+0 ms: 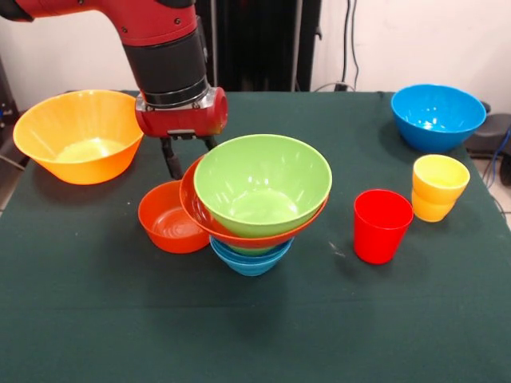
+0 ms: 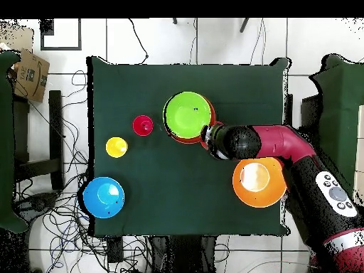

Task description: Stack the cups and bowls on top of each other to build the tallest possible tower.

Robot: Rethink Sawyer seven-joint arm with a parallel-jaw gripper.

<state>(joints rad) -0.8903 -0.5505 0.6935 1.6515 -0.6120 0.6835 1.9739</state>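
The tower stands mid-table: a blue bowl (image 1: 249,258) at the bottom, a wide red-orange bowl (image 1: 239,231) above it, and a green bowl (image 1: 262,183) nested on top, tilted toward the camera. From overhead the green bowl (image 2: 188,115) covers the pile. A small red-orange bowl (image 1: 169,217) leans against the tower's left side. My gripper (image 1: 190,159) hangs just behind this bowl and the tower's left rim, fingers (image 1: 171,161) apart, holding nothing I can see; one finger is partly hidden by the green bowl. The red cup (image 1: 382,225) and yellow cup (image 1: 438,187) stand upright to the right.
A large orange-yellow bowl (image 1: 78,136) sits at the far left, under my arm in the overhead view (image 2: 259,182). A large blue bowl (image 1: 437,116) sits at the far right corner (image 2: 104,197). The green cloth table (image 1: 255,335) ends close behind both.
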